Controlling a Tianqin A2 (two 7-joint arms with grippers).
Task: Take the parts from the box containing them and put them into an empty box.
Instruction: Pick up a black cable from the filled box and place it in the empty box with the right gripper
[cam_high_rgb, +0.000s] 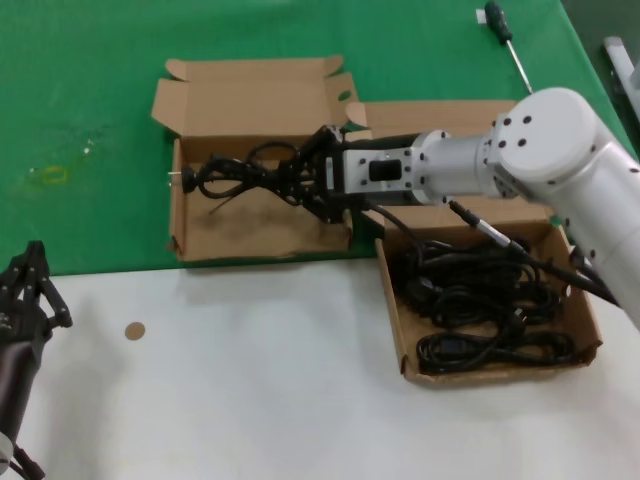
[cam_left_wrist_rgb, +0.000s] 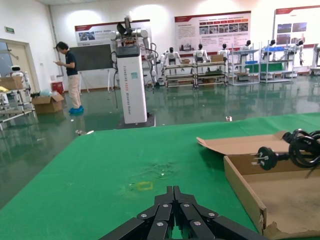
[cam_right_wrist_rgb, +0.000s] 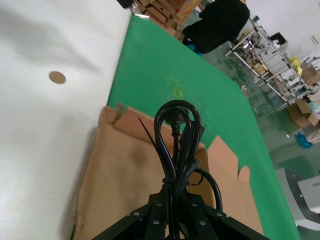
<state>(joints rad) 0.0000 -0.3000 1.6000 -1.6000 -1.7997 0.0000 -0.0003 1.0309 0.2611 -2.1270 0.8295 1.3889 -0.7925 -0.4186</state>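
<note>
Head view has the smaller shallow brown cardboard box (cam_high_rgb: 205, 240) directly under the right tool (cam_high_rgb: 300, 180), whose fingers pinch a looped black power cord bundle (cam_high_rgb: 235, 178) lying lengthwise along it, while the left tool (cam_high_rgb: 28, 285), seemingly closed, idles nearby.
</note>
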